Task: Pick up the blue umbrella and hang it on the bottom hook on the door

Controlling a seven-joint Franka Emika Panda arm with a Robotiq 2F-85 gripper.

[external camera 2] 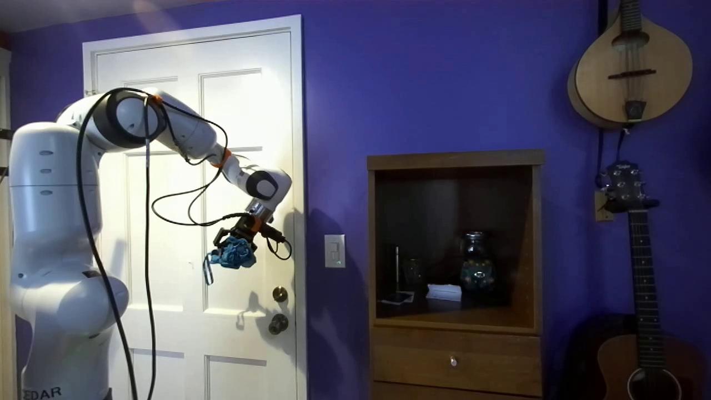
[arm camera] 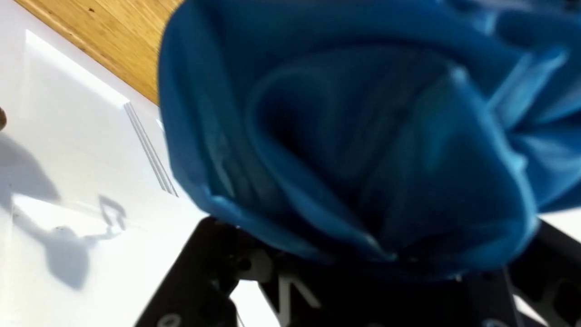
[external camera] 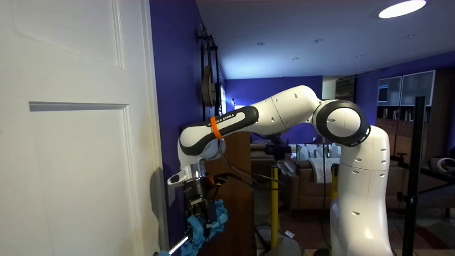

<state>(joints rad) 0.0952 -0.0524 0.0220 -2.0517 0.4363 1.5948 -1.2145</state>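
Observation:
The blue umbrella [external camera: 220, 217] is a crumpled bright blue bundle in my gripper [external camera: 202, 217]. A silver shaft [external camera: 178, 245] sticks out of it toward the lower left in an exterior view. In an exterior view the umbrella [external camera 2: 233, 254] is held in the air, with its strap loop [external camera 2: 208, 271] hanging down. It fills much of the wrist view [arm camera: 354, 136] and hides the fingertips. The gripper [external camera 2: 232, 240] is shut on it. The white panelled door [external camera: 85, 153] stands behind the umbrella in an exterior view [external camera 2: 244, 189]. I cannot make out a hook on it.
A door knob [external camera 2: 278, 324] and a lock [external camera 2: 279, 294] sit near the door's edge. A light switch [external camera 2: 334, 251] is on the purple wall. A brown cabinet [external camera 2: 455, 355] and a guitar [external camera 2: 616, 355] stand farther along. Wooden floor [arm camera: 122, 41] shows in the wrist view.

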